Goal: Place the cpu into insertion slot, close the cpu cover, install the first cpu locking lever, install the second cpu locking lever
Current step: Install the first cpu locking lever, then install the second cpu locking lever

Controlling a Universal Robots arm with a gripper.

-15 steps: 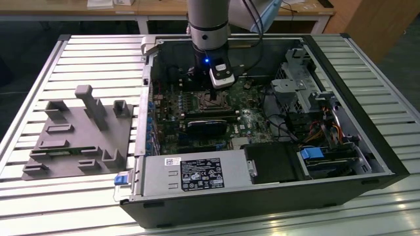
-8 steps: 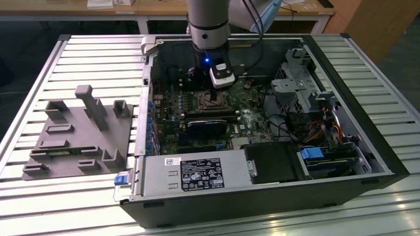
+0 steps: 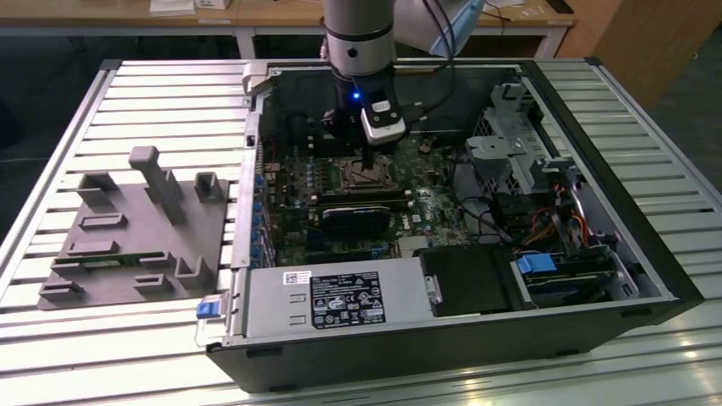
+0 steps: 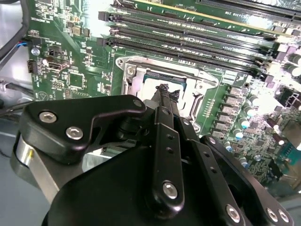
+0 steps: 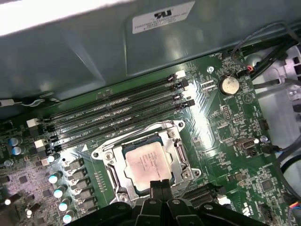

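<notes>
The cpu (image 5: 146, 162), a silver-grey square chip, lies flat in the insertion slot (image 5: 107, 151) on the green board. The cpu cover (image 5: 181, 157), a thin silver frame, lies down around the chip, which shows through its window. My gripper (image 5: 160, 184) is shut with nothing between its dark fingers, and its tips stand at the socket's edge just over the chip's rim. In the second wrist view the gripper (image 4: 164, 92) points down onto the cpu (image 4: 151, 84) inside the insertion slot (image 4: 128, 75). In the exterior view the gripper (image 3: 371, 157) hangs over the insertion slot (image 3: 363, 174) inside the open computer case.
Long black memory slots (image 5: 113, 117) run beside the socket. A black card (image 3: 355, 216) lies just below it in the exterior view. A power supply (image 3: 327, 298) and drive cage (image 3: 513, 139) crowd the case. A grey fixture block (image 3: 135, 228) sits at the exterior view's left.
</notes>
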